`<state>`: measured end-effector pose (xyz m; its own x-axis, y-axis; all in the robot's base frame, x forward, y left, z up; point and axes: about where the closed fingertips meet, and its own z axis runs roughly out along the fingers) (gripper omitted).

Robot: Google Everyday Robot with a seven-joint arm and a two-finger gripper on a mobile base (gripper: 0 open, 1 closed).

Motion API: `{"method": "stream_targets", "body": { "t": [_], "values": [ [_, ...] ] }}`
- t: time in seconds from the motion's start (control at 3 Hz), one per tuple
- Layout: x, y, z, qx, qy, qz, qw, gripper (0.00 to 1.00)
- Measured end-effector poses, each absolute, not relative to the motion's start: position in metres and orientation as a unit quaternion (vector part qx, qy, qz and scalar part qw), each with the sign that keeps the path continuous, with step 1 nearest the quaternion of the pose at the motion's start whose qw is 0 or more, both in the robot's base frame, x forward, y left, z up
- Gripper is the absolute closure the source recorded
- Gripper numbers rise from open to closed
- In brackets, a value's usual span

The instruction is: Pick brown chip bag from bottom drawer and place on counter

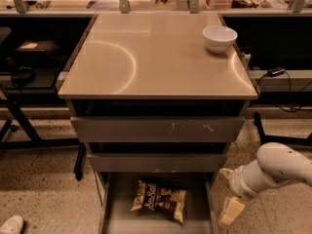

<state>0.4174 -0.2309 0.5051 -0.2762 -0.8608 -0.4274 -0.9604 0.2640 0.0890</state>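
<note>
The brown chip bag (159,200) lies flat on the floor of the open bottom drawer (122,217), slightly tilted, white lettering up. The counter (146,57) spreads above the drawer cabinet. My gripper (229,199) hangs at the end of the white arm at the lower right, just outside the drawer's right side and to the right of the bag. It holds nothing. One pale finger (231,211) points down and another shows near the drawer's right edge.
A white bowl (219,37) stands on the counter's far right corner. Two grey-fronted drawers (156,129) sit above the open one. Dark side shelves flank the cabinet, with cables on the right. A white shoe (10,224) shows at the bottom left on the speckled floor.
</note>
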Motion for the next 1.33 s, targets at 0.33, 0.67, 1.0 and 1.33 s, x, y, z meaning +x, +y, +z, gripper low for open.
{"method": "stream_targets", "body": {
  "t": [0.33,0.67,1.0,1.33],
  "values": [
    [0.408,-0.225,0.475,-0.575,0.782,0.195,0.137,0.0],
    [0.409,-0.225,0.482,-0.577,0.782,0.189,0.139,0.0],
    [0.413,-0.217,0.46,-0.578,0.775,0.214,0.142,0.0],
    [0.429,-0.198,0.418,-0.563,0.766,0.241,0.197,0.0]
  ]
}}
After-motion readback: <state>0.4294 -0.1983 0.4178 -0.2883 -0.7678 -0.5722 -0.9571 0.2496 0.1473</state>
